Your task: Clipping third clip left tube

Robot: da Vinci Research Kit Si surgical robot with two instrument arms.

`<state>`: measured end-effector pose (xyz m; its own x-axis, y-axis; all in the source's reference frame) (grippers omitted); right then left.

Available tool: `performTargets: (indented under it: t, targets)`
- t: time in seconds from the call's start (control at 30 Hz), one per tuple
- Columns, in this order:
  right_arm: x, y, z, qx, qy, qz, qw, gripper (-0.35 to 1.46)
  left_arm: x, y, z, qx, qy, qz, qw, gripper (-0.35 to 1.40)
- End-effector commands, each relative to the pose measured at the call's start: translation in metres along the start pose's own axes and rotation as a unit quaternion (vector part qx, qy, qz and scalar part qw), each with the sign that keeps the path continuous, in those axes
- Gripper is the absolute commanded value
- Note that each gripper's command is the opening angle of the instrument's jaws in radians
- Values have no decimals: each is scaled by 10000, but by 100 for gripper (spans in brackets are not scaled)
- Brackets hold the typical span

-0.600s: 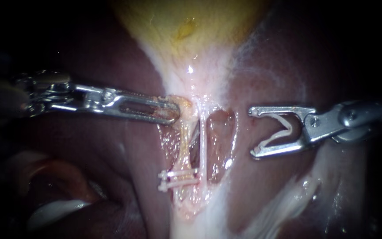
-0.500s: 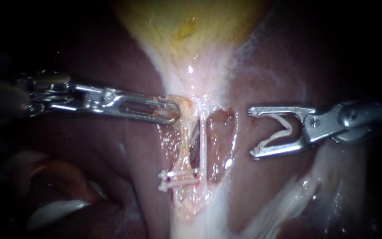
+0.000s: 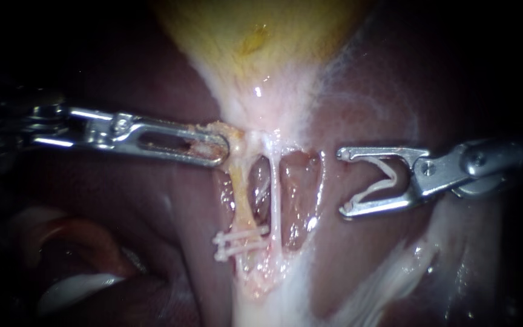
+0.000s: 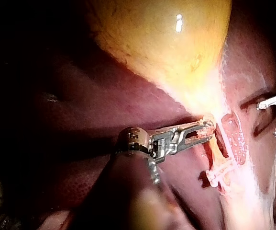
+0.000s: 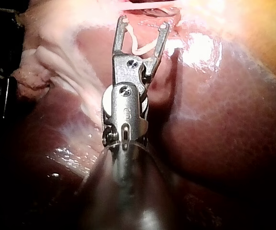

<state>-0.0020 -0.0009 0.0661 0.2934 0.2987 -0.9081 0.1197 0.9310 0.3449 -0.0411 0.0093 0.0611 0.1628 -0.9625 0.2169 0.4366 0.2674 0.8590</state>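
The left tube (image 3: pixel 241 194) and the right tube (image 3: pixel 274 200) run down from the neck of the yellow gallbladder (image 3: pixel 255 36). Two white clips (image 3: pixel 240 242) sit across the lower left tube. My left instrument (image 3: pixel 222 151) is shut on yellowish tissue at the gallbladder neck, at the top of the left tube; the left wrist view shows the same grip (image 4: pixel 209 128). My right instrument (image 3: pixel 341 183) stands to the right of both tubes, apart from them. Its jaws are wide apart, with a bent white clip (image 3: pixel 378 178) held between them, also seen in the right wrist view (image 5: pixel 142 45).
Dark red liver (image 3: pixel 152 206) surrounds the dissected window between the tubes. Pale white tissue strands (image 3: pixel 388 272) run along the lower right. A pinkish fold (image 3: pixel 68 242) lies at the lower left.
My left instrument has pulled the neck tissue left and slightly up, stretching the left tube and widening the gap between the tubes. My right instrument has edged slightly left.
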Motion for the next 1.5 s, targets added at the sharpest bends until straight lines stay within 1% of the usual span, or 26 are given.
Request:
performTargets:
  t: [0.03,0.23,0.3,0.33,0.47,0.7,0.83,0.97,1.2,1.37,1.5]
  targets:
    - [0,0,0,12,3,0,10000,50,0,-2,0,-3,-8,-2,10000,-35]
    - [2,0,4,1,0,2,10000,50,1,-2,-1,1,-4,1,10000,-35]
    - [2,-1,10,2,1,-28,10000,50,1,-2,-2,1,-4,1,10000,-35]
    - [3,-1,13,-9,0,30,10000,50,1,-2,-2,2,-4,1,10000,-35]
    - [0,-4,34,-5,8,187,9998,50,1,-2,-2,1,-4,1,10000,-35]
    - [-12,-8,82,-1,16,444,9990,50,2,-4,-3,-1,-5,1,10000,-35]
    - [-16,-10,104,40,15,589,9983,50,2,-5,-3,-3,-5,29,10000,-35]
    - [-19,-10,118,58,21,690,9976,50,2,-6,-3,-3,-6,29,10000,-35]
    - [-18,-6,136,69,31,867,9962,49,3,-9,-1,-9,-9,55,10000,-35]
    - [-26,-4,154,89,-57,1018,9947,49,3,-12,0,-15,-14,51,10000,-35]
    - [-32,-6,169,170,-45,1188,9928,49,3,-13,1,-19,-16,79,10000,-35]
